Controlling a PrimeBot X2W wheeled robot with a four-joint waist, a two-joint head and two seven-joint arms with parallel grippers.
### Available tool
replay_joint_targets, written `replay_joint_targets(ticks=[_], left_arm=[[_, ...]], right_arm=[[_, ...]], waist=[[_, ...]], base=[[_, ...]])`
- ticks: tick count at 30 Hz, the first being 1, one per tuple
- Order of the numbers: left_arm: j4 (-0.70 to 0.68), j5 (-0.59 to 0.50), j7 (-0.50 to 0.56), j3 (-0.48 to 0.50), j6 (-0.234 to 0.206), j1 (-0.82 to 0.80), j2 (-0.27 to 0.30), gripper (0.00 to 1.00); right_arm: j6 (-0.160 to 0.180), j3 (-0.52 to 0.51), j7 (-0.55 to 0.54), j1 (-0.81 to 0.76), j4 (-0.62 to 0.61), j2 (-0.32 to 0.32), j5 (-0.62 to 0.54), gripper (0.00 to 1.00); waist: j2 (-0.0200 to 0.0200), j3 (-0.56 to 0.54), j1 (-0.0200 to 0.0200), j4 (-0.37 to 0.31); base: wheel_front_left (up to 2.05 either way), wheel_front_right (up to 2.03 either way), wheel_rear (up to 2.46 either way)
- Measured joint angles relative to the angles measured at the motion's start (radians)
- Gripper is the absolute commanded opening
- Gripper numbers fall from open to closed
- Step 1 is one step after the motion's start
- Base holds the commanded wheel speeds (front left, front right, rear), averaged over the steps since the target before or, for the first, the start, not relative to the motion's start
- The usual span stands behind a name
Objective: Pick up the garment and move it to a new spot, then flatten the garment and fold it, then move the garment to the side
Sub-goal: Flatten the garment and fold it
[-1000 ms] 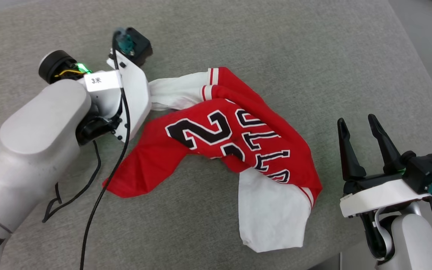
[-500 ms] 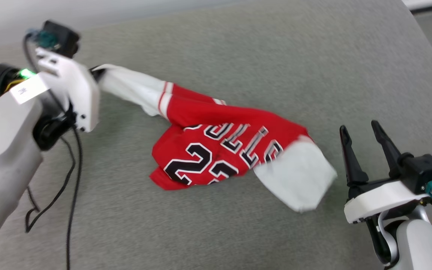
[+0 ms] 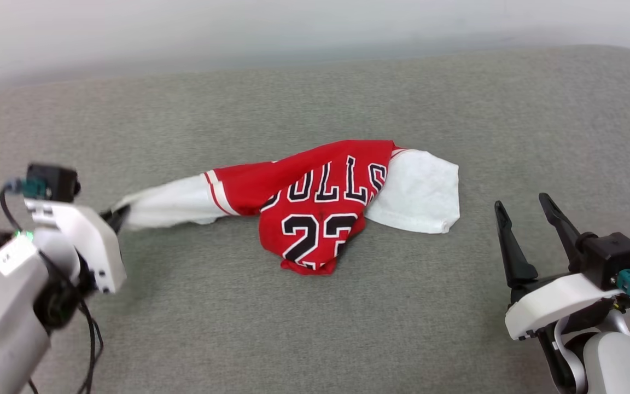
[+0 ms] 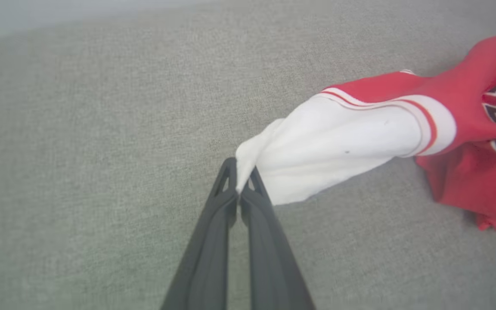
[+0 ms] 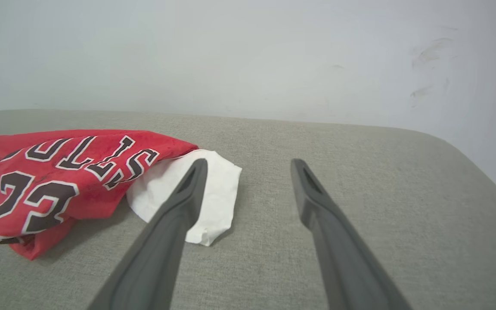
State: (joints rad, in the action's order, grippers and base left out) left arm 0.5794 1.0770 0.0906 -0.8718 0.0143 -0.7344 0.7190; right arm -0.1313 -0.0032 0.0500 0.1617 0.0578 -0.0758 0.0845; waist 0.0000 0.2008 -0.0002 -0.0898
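The left gripper (image 4: 240,183) is clamped on the jersey T-shirt (image 3: 315,208). Its two dark fingers are pressed together, with a bunched fold of a white sleeve (image 4: 330,146) caught between the tips. In the head view this gripper sits at the lower left, low over the grey upholstered surface (image 3: 348,328). The pinched sleeve stretches from it toward the middle in a long drawn-out tube. It ends at a red-and-white striped band where the red body begins.

The body lies crumpled in a heap at the centre of the surface, print side up, with black white-outlined "BULLS" above "23". Its lower part is tucked into a blunt point facing the robot. The second white sleeve (image 3: 421,191) lies flat on the surface, spread out from the right side of the heap.

The right gripper (image 3: 521,200) is at the lower right, with its fingers spread wide apart and nothing between them. It is near the second sleeve but clear of it, fingers pointing up and away from the robot. A pale wall (image 5: 230,56) rises behind the surface's rounded far edge.
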Motion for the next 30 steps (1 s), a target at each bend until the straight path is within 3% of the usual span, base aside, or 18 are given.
replay_joint_targets(ticks=[4, 5, 6, 13, 17, 20, 24, 27, 30], left_arm=[[-0.034, 0.023, -0.045, 0.008, -0.030, 0.082, 0.002, 0.03], [-0.040, 0.026, -0.062, 0.010, -0.033, 0.097, 0.001, 0.95], [-0.046, 0.026, -0.082, 0.012, -0.037, 0.104, -0.002, 1.00], [-0.075, -0.081, -0.297, 0.035, -0.074, 0.085, -0.012, 1.00], [-0.142, -0.179, -0.350, 0.066, -0.099, 0.085, -0.025, 1.00], [-0.287, -0.303, -0.352, 0.186, -0.147, 0.130, -0.046, 1.00], [-0.472, -0.470, -0.354, 0.327, -0.200, 0.314, -0.099, 1.00], [-0.580, -0.576, -0.354, 0.405, -0.219, 0.437, -0.147, 1.00], [-0.672, -0.680, -0.354, 0.488, -0.230, 0.596, -0.240, 1.00]], right_arm=[[0.000, 0.005, -0.009, -0.004, 0.003, -0.001, 0.002, 1.00], [0.000, 0.008, -0.012, -0.004, 0.004, -0.001, 0.002, 1.00], [0.000, 0.008, -0.013, -0.004, 0.004, -0.002, 0.002, 1.00], [0.000, 0.004, -0.020, -0.005, 0.006, -0.007, 0.002, 1.00], [0.000, 0.004, -0.021, -0.010, 0.008, -0.009, 0.004, 1.00], [0.000, 0.001, -0.022, -0.026, 0.011, -0.010, 0.006, 1.00], [0.000, 0.004, -0.022, -0.045, 0.016, -0.010, 0.012, 1.00], [0.000, 0.011, -0.025, -0.054, 0.016, -0.012, 0.019, 1.00], [0.000, 0.043, -0.058, -0.066, 0.012, -0.032, 0.033, 1.00]], waist=[[0.0000, -0.001, 0.0000, 0.020], [0.0000, 0.001, 0.0000, 0.022], [0.0000, 0.002, 0.0000, 0.025], [0.0000, -0.004, 0.0001, 0.049], [0.0000, -0.023, 0.0001, 0.064], [0.0000, -0.040, 0.0001, 0.079], [0.0000, -0.066, 0.0001, 0.096], [0.0000, -0.082, 0.0001, 0.110], [0.0001, -0.097, 0.0001, 0.136]], base=[[0.00, 0.00, 0.00], [0.00, 0.00, 0.00], [0.00, 0.00, 0.00], [0.00, 0.00, 0.00], [0.00, 0.00, 0.00], [0.00, 0.00, 0.00], [0.00, 0.00, 0.00], [0.00, 0.00, 0.00], [0.00, 0.00, 0.00]])
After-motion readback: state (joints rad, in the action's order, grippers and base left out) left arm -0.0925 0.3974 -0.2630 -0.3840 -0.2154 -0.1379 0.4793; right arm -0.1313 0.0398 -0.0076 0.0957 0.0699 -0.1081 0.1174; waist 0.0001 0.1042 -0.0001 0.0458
